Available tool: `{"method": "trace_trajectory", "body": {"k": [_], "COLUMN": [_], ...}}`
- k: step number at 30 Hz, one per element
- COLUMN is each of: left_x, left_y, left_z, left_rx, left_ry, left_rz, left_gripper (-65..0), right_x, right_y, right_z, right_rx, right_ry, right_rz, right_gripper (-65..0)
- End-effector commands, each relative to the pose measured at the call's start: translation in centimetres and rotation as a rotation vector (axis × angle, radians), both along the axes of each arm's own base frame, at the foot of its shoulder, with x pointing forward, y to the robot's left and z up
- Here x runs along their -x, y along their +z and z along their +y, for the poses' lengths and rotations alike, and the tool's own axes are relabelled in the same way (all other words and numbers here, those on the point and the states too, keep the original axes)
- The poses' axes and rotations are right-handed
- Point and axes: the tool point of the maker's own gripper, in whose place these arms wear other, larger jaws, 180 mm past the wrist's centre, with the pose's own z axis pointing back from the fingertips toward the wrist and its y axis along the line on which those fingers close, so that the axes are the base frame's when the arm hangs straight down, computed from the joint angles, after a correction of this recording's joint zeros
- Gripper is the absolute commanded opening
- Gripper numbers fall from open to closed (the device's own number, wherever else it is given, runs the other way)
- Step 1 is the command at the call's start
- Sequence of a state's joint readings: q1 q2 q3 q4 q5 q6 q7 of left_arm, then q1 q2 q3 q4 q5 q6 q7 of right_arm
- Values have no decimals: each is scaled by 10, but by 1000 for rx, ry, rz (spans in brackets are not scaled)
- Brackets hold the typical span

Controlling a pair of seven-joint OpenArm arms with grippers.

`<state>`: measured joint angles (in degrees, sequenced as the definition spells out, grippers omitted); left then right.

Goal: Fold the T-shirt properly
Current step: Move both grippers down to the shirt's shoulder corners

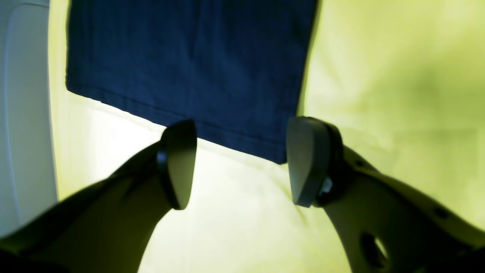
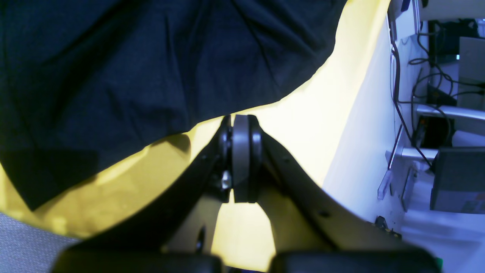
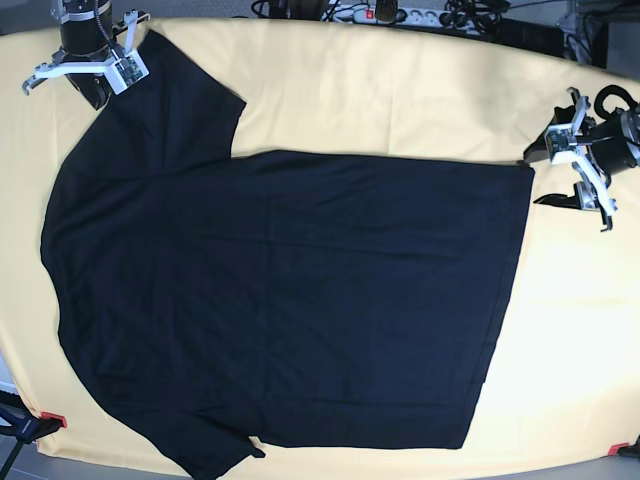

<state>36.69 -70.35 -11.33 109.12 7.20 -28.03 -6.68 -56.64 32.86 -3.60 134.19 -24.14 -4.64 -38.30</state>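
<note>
The black T-shirt lies spread flat on the pale yellow cloth, with its neck end at the left and its hem at the right. My left gripper is open at the hem's far corner. In the left wrist view the hem corner lies between and just beyond the open fingers of this gripper. My right gripper is over the far sleeve at the top left. In the right wrist view it is shut, pads together, with its tips at the shirt's edge. No cloth shows between the pads.
A power strip and cables lie behind the table's back edge. A red clamp holds the cloth at the front left corner. The right wrist view shows the white table edge, with cables and equipment beyond it.
</note>
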Motion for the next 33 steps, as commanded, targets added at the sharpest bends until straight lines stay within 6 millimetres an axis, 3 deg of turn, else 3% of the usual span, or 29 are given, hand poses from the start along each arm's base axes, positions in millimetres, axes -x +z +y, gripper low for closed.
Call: {"method": "trace_trajectory", "body": {"k": [1, 11, 18, 26, 28, 32, 33], "left_x": [-7, -5, -31, -35, -37, -39, -39], "left_y": [3, -49, -59, -76, -74, -72, -72], "left_z": [3, 27, 13, 1, 1, 0, -1], "left_rx": [-21, -151, -116, -101, -101, -108, -108], "left_ry": [-22, -58, -48, -66, -66, -66, -68], "left_rz": [-17, 52, 5, 40, 35, 26, 25], "left_gripper": [-270, -270, -270, -275, -324, -650, -650], "right_x": [-3, -3, -3, -2, -3, -3, -3], "right_y": [7, 7, 7, 7, 7, 7, 7], "right_z": [1, 1, 1, 1, 1, 1, 1], "right_rx": [5, 4, 4, 3, 4, 4, 4], "right_ry": [13, 14, 12, 11, 11, 12, 12], "right_rz": [-27, -27, -26, -26, -27, -27, -28], "right_gripper": [-650, -650, -650, -650, -650, -650, -650]}}
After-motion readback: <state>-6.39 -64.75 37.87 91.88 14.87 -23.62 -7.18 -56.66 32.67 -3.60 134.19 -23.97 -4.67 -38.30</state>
